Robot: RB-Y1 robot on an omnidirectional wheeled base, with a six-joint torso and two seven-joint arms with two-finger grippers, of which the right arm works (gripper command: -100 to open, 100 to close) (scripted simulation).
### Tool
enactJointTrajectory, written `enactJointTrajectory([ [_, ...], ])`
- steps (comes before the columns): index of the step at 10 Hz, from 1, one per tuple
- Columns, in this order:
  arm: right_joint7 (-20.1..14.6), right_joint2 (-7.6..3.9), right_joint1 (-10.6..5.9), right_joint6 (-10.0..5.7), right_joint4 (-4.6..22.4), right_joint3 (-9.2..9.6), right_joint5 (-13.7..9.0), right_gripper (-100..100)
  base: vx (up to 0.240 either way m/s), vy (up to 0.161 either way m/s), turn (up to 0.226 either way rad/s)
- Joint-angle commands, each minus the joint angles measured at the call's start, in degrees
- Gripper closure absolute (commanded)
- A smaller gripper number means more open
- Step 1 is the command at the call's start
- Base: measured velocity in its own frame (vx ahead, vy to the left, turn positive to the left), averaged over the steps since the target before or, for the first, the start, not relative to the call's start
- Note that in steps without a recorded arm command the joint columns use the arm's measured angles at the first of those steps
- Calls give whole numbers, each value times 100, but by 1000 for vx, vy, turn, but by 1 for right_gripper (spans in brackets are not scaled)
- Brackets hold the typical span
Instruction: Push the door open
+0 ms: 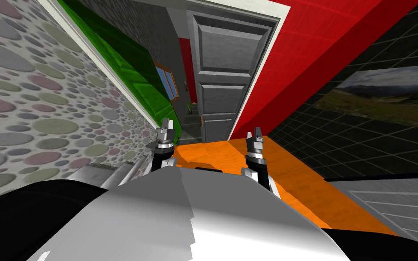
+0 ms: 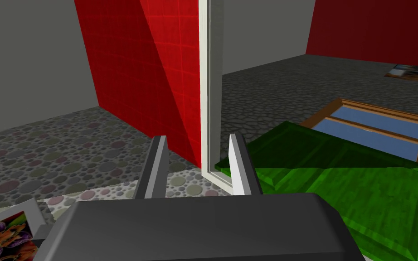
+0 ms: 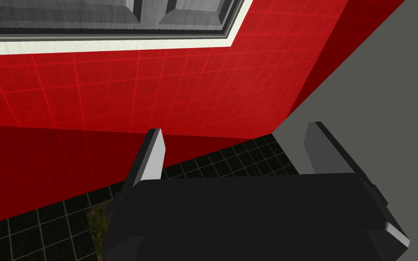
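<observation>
Left gripper, near at 11 o'clock: fingers partly parted, narrower gap than the right's, holding nothing, touching nothing. Right gripper, near at 1 o'clock: fingers wide apart, empty, over the orange floor. Farther, at 12 o'clock: grey panelled door, upright, long axis vertical, face toward me, set against the white frame in the red wall. At 11 o'clock, a green panelled door.
</observation>
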Motion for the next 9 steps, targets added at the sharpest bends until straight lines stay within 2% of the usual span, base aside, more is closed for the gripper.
enactJointTrajectory([
  [1,-42,-27,-8,-21,40,-3,-35,-100,250,-120,17],
  [9,-277,-163,-42,-159,294,-2,-243,-100,211,-149,24],
])
